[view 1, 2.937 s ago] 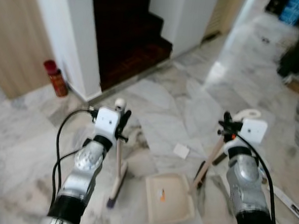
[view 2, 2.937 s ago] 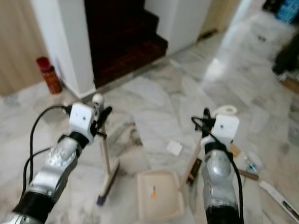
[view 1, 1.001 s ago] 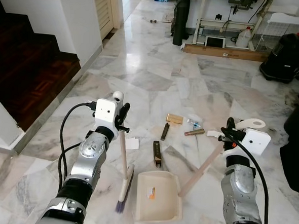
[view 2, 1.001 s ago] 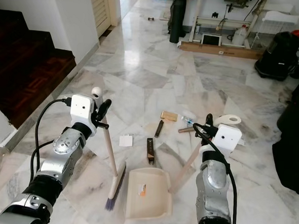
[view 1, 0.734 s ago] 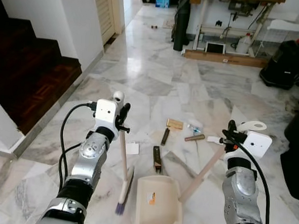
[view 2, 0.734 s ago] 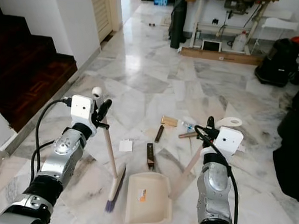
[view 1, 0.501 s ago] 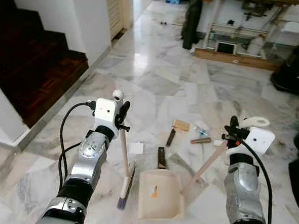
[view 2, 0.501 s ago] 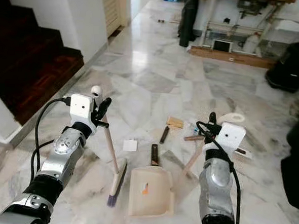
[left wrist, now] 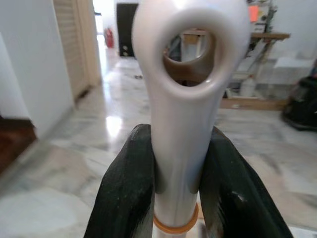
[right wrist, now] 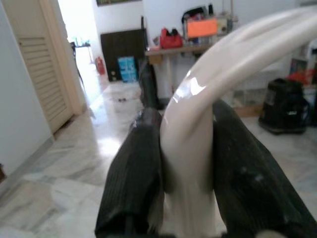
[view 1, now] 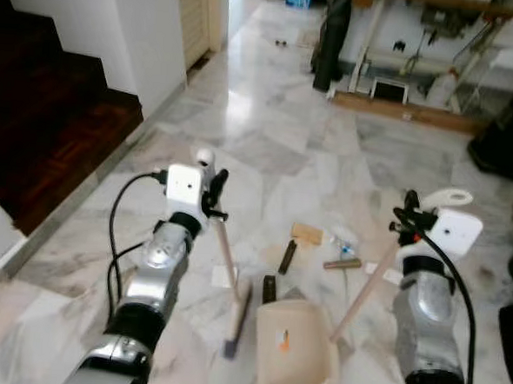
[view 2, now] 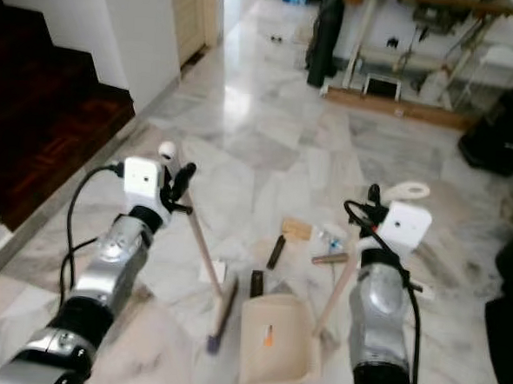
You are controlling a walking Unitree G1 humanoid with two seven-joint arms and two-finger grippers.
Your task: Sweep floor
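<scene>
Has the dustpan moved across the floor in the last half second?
Yes, slightly, to the robot's right. Judged against the dark bar lying on the floor, the dustpan had the bar before its mid-rim; now the bar lies by its left corner.

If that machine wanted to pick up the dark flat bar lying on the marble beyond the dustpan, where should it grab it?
Probably at its middle, coming straight down from above. The dark bar lies flat on the floor and is long and narrow, so a pincer could close across its short width. Its long sides look clear; the tan block lies apart.
</scene>
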